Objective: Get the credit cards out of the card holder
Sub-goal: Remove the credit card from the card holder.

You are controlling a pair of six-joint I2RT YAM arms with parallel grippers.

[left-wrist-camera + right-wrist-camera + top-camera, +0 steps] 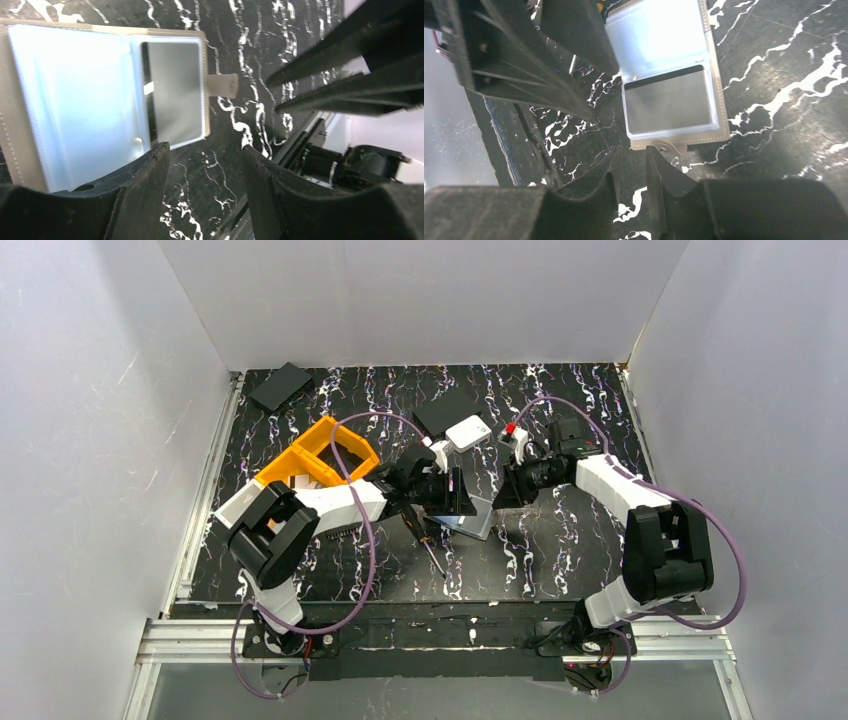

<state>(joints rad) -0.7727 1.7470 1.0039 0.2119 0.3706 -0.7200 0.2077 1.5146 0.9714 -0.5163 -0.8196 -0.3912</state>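
Nearest the arm bases, a screwdriver [428,550] lies on the black, white-veined bench [560,560]. Just beyond it the card holder [478,520] lies spread open and flat at mid-bench, between the two hands. Its outside is taupe with pale stitching along the rim. Inside are clear, pale blue-grey pockets. One pocket, on the half that carries the snap tab [222,85], shows a greyish card [669,105] with a dark band along one edge. The other half looks glossy and washed out, so I cannot tell what it holds.

The left hand [205,146] stands fairly wide with only bench between its fingers, and one fingertip overlaps the holder's edge. The right hand [633,152] is narrow, with a slim gap and nothing in it. One of its fingertips is right at the snap tab.

Farther left sits an orange bin [330,445] with something white at its near end. Behind the hands are a white square box [467,432] and two flat black rectangles [280,385], one of them right behind the box.
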